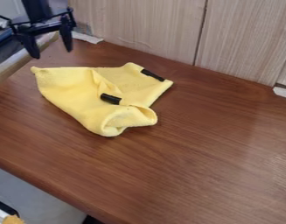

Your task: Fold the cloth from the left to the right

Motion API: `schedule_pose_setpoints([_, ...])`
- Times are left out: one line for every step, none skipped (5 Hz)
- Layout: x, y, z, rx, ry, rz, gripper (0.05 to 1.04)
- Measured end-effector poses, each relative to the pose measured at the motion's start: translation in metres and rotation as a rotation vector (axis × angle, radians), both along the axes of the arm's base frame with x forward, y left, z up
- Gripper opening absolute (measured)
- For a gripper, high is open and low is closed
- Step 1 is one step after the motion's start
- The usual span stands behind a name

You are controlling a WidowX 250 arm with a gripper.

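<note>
One yellow cloth (69,89) lies rumpled on the brown desk (197,153), and the fold looks only partly made. Its near right end curls over into a loose roll, and a crease runs up its middle between two black strips, the nearer one (111,99) and the farther one (153,75). To my eye, the broad left part has yet to be carried across and laid flat on the right. The hand (52,53) hangs beyond the cloth's left corner, apart from it, released, its fingers spread with nothing between them. Left of the cloth runs a pale wooden rail (10,65), which could crowd a low approach; behind it stand wood-grain panels (139,22). The roll itself may spoil a neat fold.
</note>
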State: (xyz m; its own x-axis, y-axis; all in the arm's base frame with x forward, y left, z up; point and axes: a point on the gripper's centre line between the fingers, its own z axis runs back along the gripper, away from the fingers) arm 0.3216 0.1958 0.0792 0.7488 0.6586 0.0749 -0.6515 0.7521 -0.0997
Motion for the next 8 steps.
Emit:
schedule_pose_setpoints([-0.006, 0.012, -0.012, 0.0, 0.046, 0.049, 1.0])
schedule_pose_setpoints([-0.012, 0.017, -0.033, -0.03, 0.101, 0.07, 0.997])
schedule_pose_setpoints([-0.015, 0.024, -0.036, -0.028, 0.109, 0.093, 0.933])
schedule_pose_setpoints([-0.015, 0.023, -0.04, -0.038, 0.115, 0.096, 0.645])
schedule_pose_setpoints([-0.015, 0.023, -0.04, -0.041, 0.112, 0.086, 0.342])
schedule_pose_setpoints([-0.015, 0.023, -0.04, -0.043, 0.114, 0.085, 0.149])
schedule_pose_setpoints([-0.015, 0.022, -0.04, -0.046, 0.115, 0.077, 0.075])
schedule_pose_setpoints([-0.013, 0.024, -0.037, -0.044, 0.107, 0.078, 0.069])
